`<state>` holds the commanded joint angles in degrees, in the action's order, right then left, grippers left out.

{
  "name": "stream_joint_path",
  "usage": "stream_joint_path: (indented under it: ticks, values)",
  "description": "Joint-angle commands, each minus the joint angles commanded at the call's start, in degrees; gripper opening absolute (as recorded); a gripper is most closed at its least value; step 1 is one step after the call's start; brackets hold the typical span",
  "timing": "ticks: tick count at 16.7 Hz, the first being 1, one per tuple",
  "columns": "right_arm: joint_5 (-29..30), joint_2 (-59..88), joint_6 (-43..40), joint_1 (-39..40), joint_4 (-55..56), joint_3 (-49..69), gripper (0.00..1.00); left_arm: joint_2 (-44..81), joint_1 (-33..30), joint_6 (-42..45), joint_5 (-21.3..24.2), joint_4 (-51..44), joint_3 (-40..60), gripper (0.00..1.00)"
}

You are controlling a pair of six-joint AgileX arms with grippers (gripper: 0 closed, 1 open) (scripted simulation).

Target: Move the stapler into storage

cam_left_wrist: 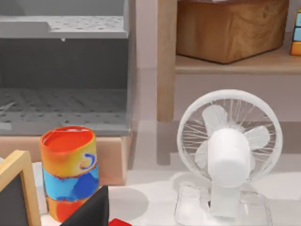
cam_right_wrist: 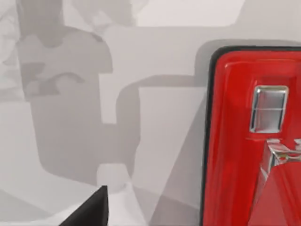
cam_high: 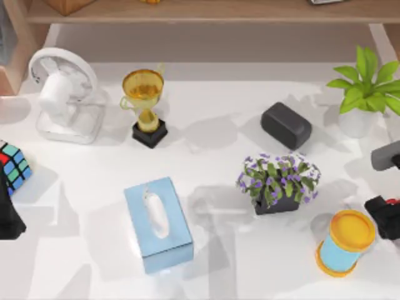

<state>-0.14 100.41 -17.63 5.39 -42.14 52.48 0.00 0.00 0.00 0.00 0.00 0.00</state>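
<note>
My right end effector [cam_high: 386,215] sits at the desk's [cam_high: 219,262] right edge, over the stapler [cam_right_wrist: 251,141], which lies flat there just beside the yellow-lidded blue cup [cam_high: 344,242]; I cannot tell whether the fingers are spread or clenched. My left arm is parked at the left edge. The red body looks glossy and sits off-centre under the wrist camera, so I judge a descent from here could pinch only one edge and let it slip, or the arm could knock the cup or the flower pot [cam_high: 279,182] over.
</note>
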Motion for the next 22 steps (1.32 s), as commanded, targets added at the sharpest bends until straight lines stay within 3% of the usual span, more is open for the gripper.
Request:
stream_joint_path:
  ticks: [3, 16, 22]
  values:
    - [0.0, 0.0, 0.0, 0.0, 0.0, 0.0, 1.0, 0.0, 0.0, 0.0, 0.0, 0.0, 0.0, 1.0]
    - [0.0, 0.0, 0.0, 0.0, 0.0, 0.0, 0.02, 0.0, 0.0, 0.0, 0.0, 0.0, 0.0, 1.0]
    - [0.0, 0.0, 0.0, 0.0, 0.0, 0.0, 0.0, 0.0, 0.0, 0.0, 0.0, 0.0, 0.0, 1.0]
